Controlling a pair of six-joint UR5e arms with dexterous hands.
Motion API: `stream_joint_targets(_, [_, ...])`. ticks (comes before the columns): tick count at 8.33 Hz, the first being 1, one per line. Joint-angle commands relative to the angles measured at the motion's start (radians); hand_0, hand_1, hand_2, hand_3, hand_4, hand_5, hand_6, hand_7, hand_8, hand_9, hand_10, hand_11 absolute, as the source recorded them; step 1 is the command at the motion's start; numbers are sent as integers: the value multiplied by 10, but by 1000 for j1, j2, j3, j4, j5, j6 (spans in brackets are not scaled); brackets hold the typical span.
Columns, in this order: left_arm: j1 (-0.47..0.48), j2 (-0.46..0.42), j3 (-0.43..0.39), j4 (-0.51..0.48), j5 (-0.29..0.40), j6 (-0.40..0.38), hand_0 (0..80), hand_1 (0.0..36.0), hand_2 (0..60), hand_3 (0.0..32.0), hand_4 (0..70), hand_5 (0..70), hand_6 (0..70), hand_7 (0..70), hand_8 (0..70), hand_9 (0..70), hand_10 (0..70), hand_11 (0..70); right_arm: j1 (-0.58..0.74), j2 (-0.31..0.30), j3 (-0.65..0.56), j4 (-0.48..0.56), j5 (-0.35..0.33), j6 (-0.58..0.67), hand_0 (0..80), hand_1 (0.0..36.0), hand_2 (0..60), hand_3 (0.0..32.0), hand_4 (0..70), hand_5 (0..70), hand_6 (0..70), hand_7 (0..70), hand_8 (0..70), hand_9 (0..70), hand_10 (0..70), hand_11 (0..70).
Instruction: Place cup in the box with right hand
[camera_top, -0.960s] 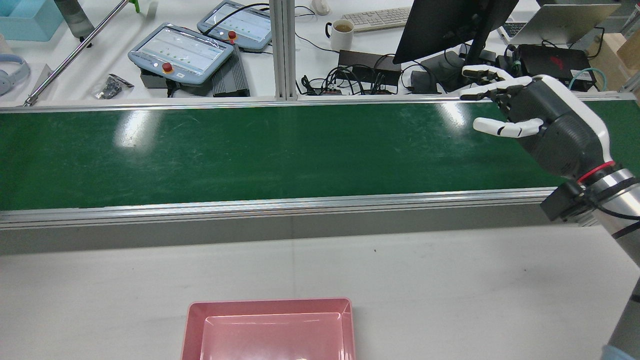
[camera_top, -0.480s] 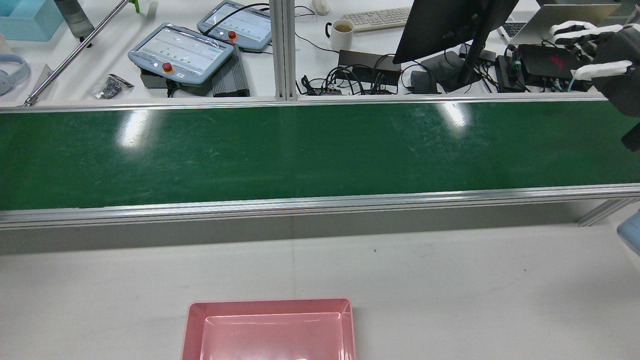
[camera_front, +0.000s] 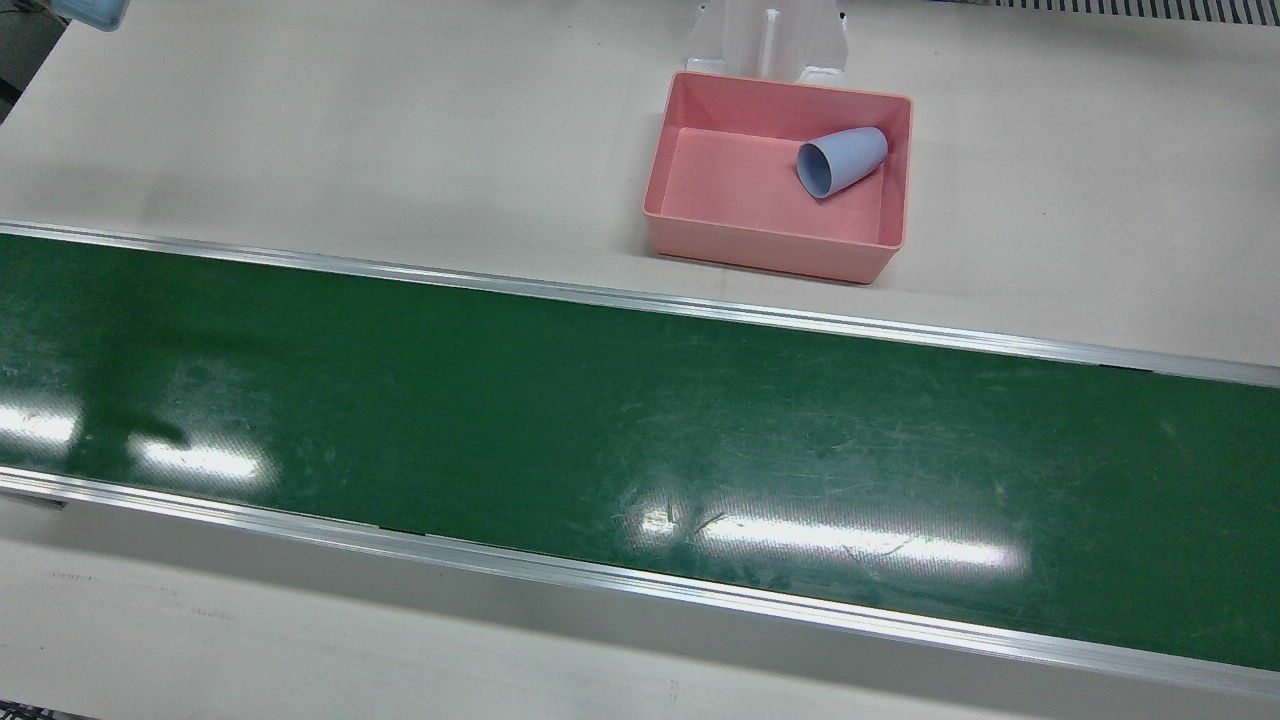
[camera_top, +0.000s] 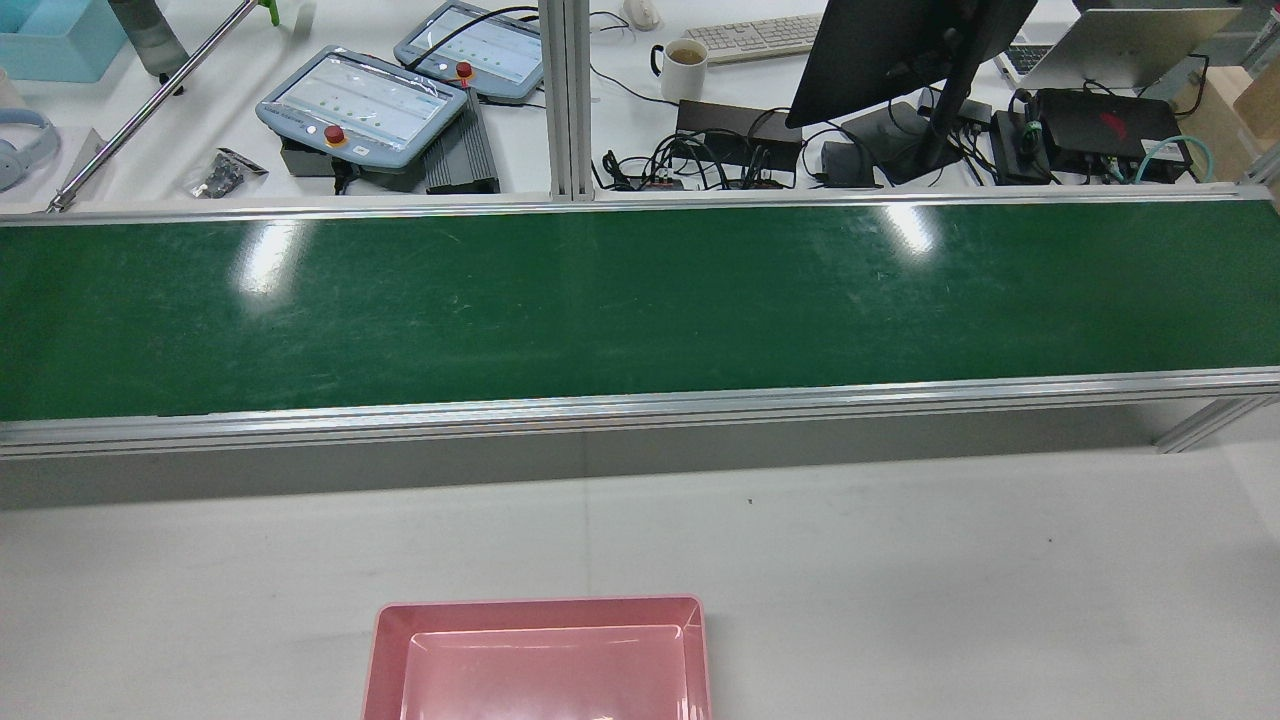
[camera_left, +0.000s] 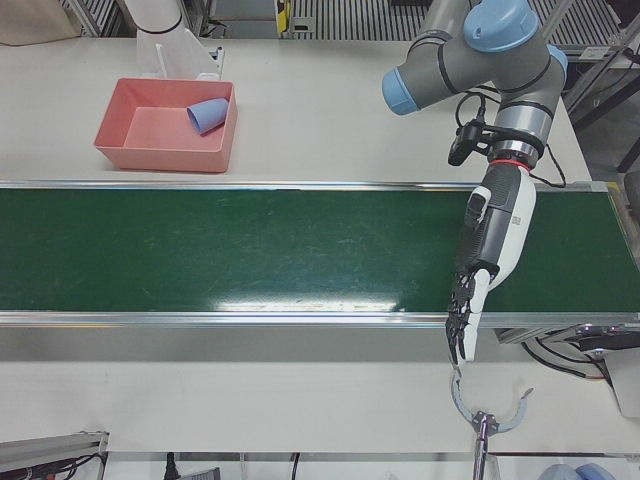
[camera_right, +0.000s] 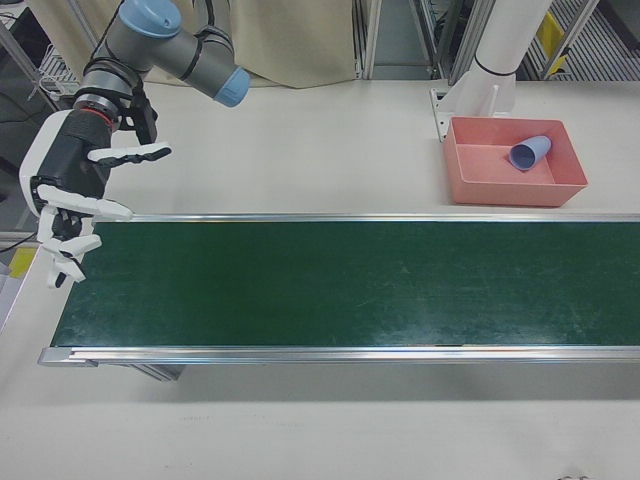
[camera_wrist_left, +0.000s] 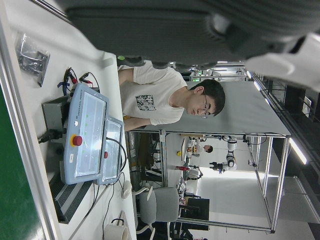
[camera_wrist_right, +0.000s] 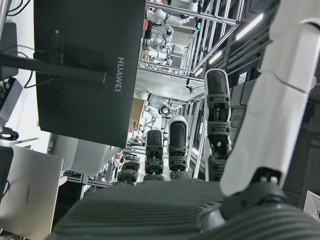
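Note:
A pale blue cup (camera_front: 842, 162) lies on its side inside the pink box (camera_front: 778, 255), mouth to one side; it also shows in the left-front view as the cup (camera_left: 207, 116) in the box (camera_left: 165, 158) and in the right-front view as the cup (camera_right: 529, 152). My right hand (camera_right: 75, 195) hangs open with fingers spread over the far end of the green belt, well away from the box (camera_right: 515, 192). My left hand (camera_left: 490, 250) points its straight fingers forward over the belt's other end and holds nothing. The rear view shows the box (camera_top: 540, 610) but neither hand.
The green conveyor belt (camera_front: 600, 420) runs across the table between aluminium rails. Behind it stand teach pendants (camera_top: 365, 105), a mug (camera_top: 686, 66), a monitor (camera_top: 900, 50) and cables. A person (camera_wrist_left: 165, 97) sits beyond the pendants. A grey hook fixture (camera_left: 487, 420) stands below my left hand.
My right hand, open above the belt's right end a second ago, swung to the right and has left the rear view. The box has not moved.

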Motion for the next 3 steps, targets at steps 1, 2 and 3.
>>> stream_joint_targets(1, [0,0,2,-1,0,0,0,0,0,0,0,0,0,0,0,0,0,0,108,-27,-56,52,-15,7,532,92,0,0,700,36,156,694,129,289,64,98])
stream_joint_targets(2, [-1,0,2,-1,0,0,0,0,0,0,0,0,0,0,0,0,0,0,153,-29,-56,52,-35,8,498,100,97,0,700,27,180,700,149,338,83,120])
stream_joint_targets(3, [0,0,2,-1,0,0,0,0,0,0,0,0,0,0,0,0,0,0,167,-35,-40,52,-43,17,475,104,197,0,700,22,195,700,161,367,88,125])
